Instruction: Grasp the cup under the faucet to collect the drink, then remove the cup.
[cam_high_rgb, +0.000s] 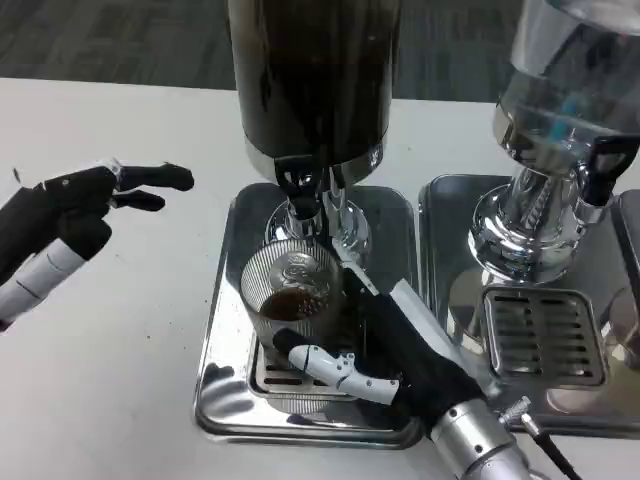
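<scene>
Right hand: the right hand (385, 355), black-palmed with white and black fingers, reached in from the lower right on its silver forearm (480, 440) and was open around the ribbed clear glass cup (292, 300), not yet gripping it; one white finger reached round the cup's near side low down, while the other fingers lay along its right side.
Left hand: the left hand (75, 215) hovered over the white table (110, 380) at the left, well apart from the cup, holding nothing, its fingers apart and reaching out to the right.
Cup look: the cup was a short, round tumbler with fine vertical ribs on its wall, see-through, with a shallow pool of dark brown drink in its bottom; bright reflections showed on its far inner wall.
Cup place: it stood upright on the slotted grate of the shiny rectangular metal drip tray (225, 320), straight under the black faucet (298, 190) of the tall dark drink dispenser (312, 80).
Dispenser: its dark cylinder sat on a chrome band and chrome legs at the back of the tray.
Stream: I could not tell whether liquid was running from the faucet.
Neighbour: a second dispenser with a clear bowl and chrome base (560, 110) stood to the right on its own shiny metal tray with a slotted grate (545, 340), just beside the first tray.
</scene>
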